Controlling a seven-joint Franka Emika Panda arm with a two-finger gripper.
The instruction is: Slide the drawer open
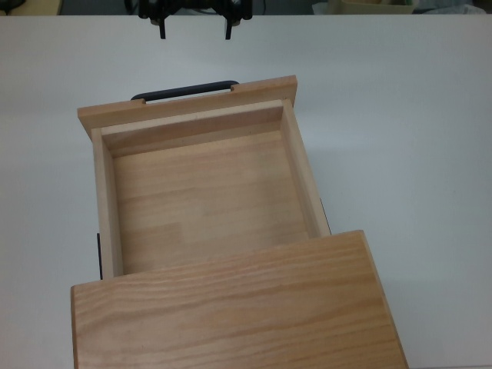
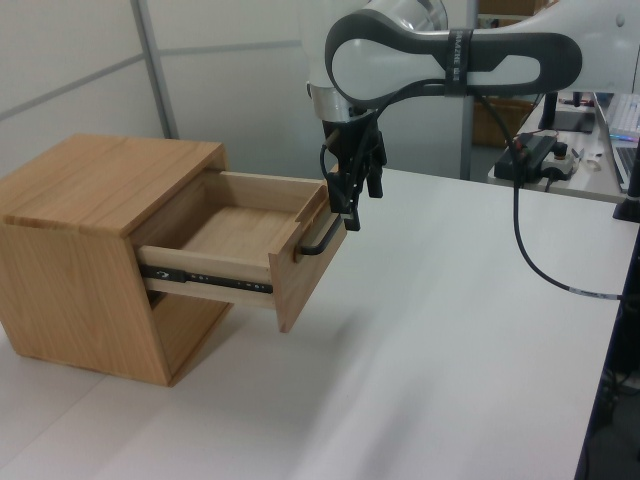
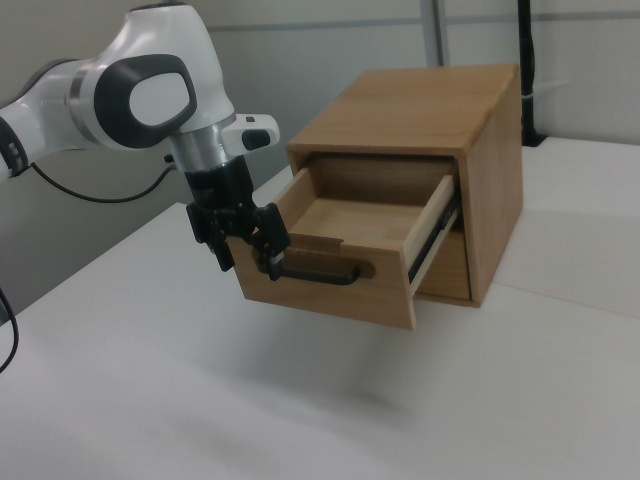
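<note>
The light-wood drawer (image 1: pixel 200 192) stands pulled far out of its cabinet (image 1: pixel 231 315), its inside bare. Its front panel carries a thin black bar handle (image 1: pixel 184 91). My gripper (image 1: pixel 194 32) is open at the top view's upper edge, a little beyond the handle, with nothing between its fingers. In the left view the gripper (image 2: pixel 352 205) hangs just above and in front of the handle (image 2: pixel 322 240). In the right view the gripper (image 3: pixel 247 258) sits at the left end of the handle (image 3: pixel 320 276), one fingertip (image 3: pixel 272 262) overlapping it.
The cabinet stands on a white table (image 1: pixel 415 115). A black cable (image 2: pixel 540 250) hangs from the arm to the table's right edge in the left view. A power strip (image 2: pixel 535 150) and clutter lie on a desk behind it.
</note>
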